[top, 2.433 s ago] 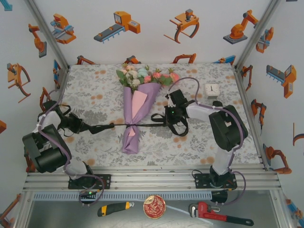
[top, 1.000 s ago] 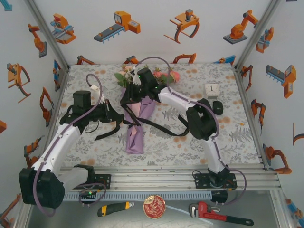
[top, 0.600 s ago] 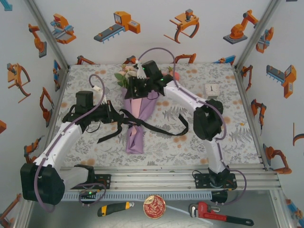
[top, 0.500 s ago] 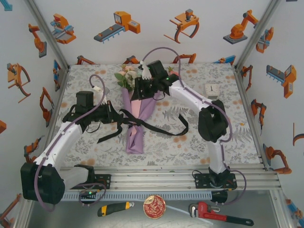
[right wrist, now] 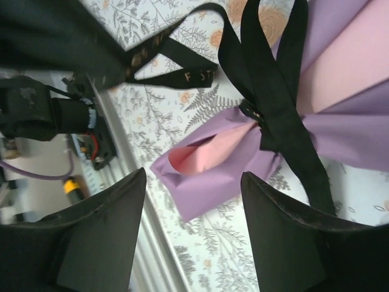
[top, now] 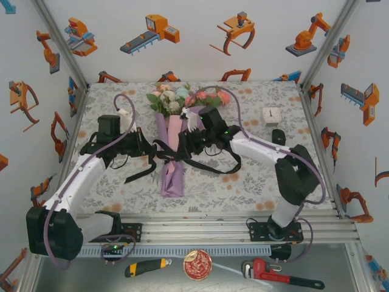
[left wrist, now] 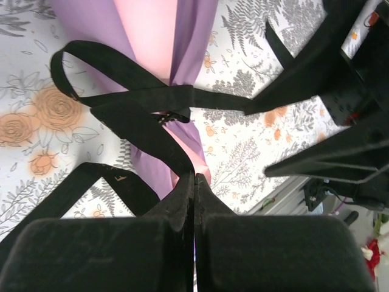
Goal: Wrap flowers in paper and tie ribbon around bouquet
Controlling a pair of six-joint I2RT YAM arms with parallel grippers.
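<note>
Bouquet [top: 172, 159] on the desk [top: 255, 176], ribbon [left wrist: 152, 97] knotted at the waist.
Risk: the left claw [left wrist: 194, 179], pinched shut on a ribbon tail, may drag the cone or loosen the knot. The right claw [right wrist: 193, 182] hangs wide open and empty above the knot. Both arms reach inward, raised.

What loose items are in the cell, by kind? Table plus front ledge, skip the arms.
bouquet: 1
ribbon: 1
small white clock: 1
small black object: 1
utility knife: 1
round tin: 1
red pipe wrench: 1
Total: 7
</note>
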